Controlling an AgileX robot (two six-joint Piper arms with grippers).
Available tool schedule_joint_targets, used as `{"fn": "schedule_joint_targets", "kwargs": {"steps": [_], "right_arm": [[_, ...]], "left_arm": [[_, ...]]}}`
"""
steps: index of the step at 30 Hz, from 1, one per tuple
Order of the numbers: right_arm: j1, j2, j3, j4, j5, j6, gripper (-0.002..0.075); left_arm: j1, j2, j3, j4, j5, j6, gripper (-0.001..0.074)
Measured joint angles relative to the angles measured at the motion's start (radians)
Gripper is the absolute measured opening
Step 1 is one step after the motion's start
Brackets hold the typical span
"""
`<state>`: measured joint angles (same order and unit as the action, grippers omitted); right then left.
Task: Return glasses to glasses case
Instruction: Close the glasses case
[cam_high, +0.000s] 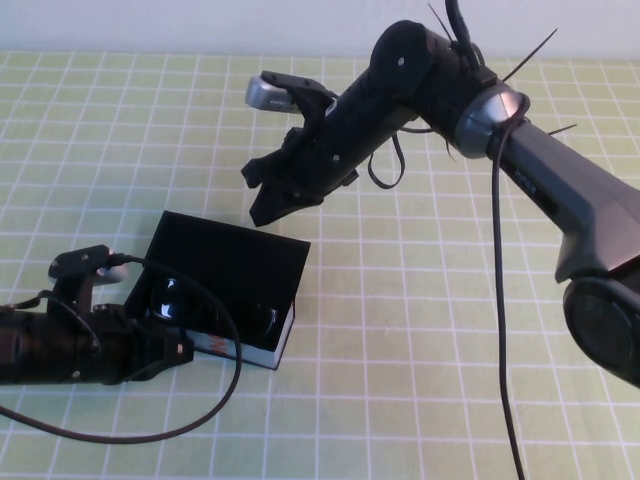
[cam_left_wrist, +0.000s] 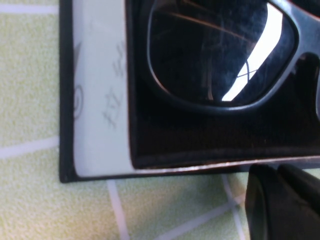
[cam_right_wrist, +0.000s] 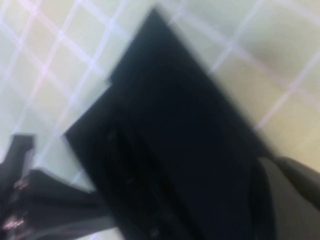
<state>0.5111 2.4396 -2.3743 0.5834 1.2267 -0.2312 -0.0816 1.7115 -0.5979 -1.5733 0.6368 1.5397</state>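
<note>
The glasses case (cam_high: 235, 258) lies open at the table's left middle, its flap lid folded back. The glasses (cam_high: 180, 298) lie inside it, dark lenses up. In the left wrist view a lens (cam_left_wrist: 220, 50) fills the case's end (cam_left_wrist: 100, 100). My left gripper (cam_high: 172, 352) lies low on the table at the case's near left corner, touching or almost touching it. My right gripper (cam_high: 262, 195) hangs shut and empty a little above the lid's far edge. The right wrist view looks down on the black case (cam_right_wrist: 190, 130).
The table is covered by a green and white checked cloth (cam_high: 420, 330). The left arm's cable (cam_high: 200, 420) loops over the cloth in front of the case. The right arm (cam_high: 560, 200) reaches in from the right.
</note>
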Motion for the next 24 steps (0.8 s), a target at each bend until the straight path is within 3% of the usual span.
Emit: {"fn": "schedule_joint_targets", "kwargs": {"steps": [11, 16, 24], "right_arm": [[0.035, -0.040, 0.088, 0.016, -0.031, -0.056, -0.0011], [0.010, -0.041, 0.087, -0.098, -0.119, 0.026, -0.0011], [-0.010, 0.020, 0.086, -0.181, -0.076, 0.075, -0.0011]], "left_arm": [[0.000, 0.000, -0.001, 0.002, -0.012, 0.000, -0.0004], [0.000, 0.000, -0.001, 0.002, -0.014, 0.000, -0.0004], [0.000, 0.000, -0.001, 0.002, -0.015, 0.000, -0.0004]]}}
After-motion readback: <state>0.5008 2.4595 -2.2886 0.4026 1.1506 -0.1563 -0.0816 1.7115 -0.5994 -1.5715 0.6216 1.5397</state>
